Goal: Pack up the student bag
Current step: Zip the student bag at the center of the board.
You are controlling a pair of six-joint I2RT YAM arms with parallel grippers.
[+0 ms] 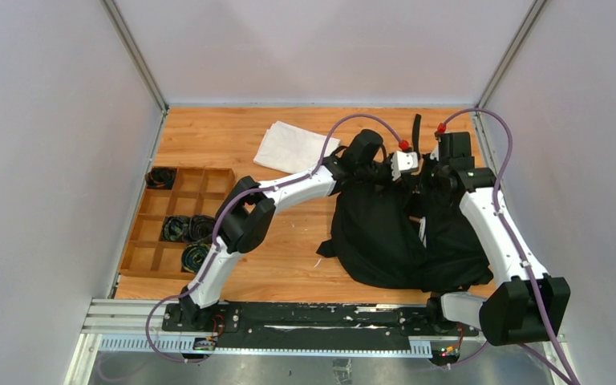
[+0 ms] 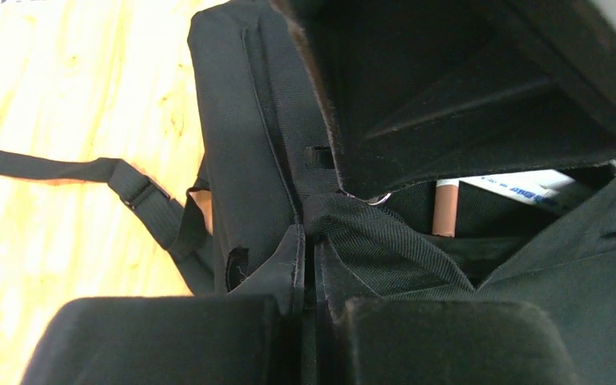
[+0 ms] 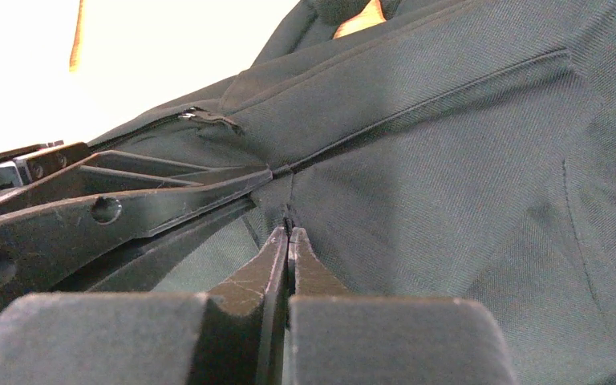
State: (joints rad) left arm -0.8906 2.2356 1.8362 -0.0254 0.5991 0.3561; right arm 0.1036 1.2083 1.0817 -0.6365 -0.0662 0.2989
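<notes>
On the table [image 1: 289, 269], both arms' jaws clamp the student bag [image 1: 385, 241] fabric.

Left jaws closed on a fold of the backpack [image 2: 257, 160] at its opening. Inside the opening: a brown tube [image 2: 445, 207] and a white printed item [image 2: 521, 186]. A strap [image 2: 64, 170] with buckle [image 2: 140, 192] lies on the table [image 2: 64, 80].

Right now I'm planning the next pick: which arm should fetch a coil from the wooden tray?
Probably left: the wooden tray lies on its side, while the right fingers, pinching the student bag, sit far across from it.
</notes>
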